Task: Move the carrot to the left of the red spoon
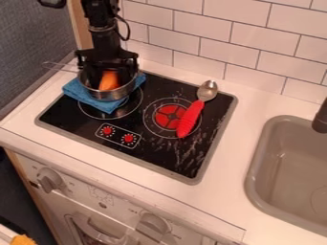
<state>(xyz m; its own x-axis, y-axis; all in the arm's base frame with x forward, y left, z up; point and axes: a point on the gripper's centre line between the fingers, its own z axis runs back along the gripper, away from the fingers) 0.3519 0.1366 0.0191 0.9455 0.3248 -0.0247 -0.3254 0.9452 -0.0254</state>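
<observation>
Nearest is the white oven front, behind it the black stove top. The gripper is over the metal pot; if open or closed, I cannot tell. Red spoon lies rightward; carrot is inside the pot.

Taking the middle of the stovetop as the clock's centre, the pot sits at 11 o'clock, on the cloth, with the carrot in it. The pot's handle points to 10 o'clock. At 3 o'clock the spoon lies partly over the right burner, its bowl toward 1 o'clock, its handle end toward 7. The sink is at 4 o'clock, set in the counter, with the tap at the sink's own 1 o'clock. The tiled wall stands behind the counter.
</observation>
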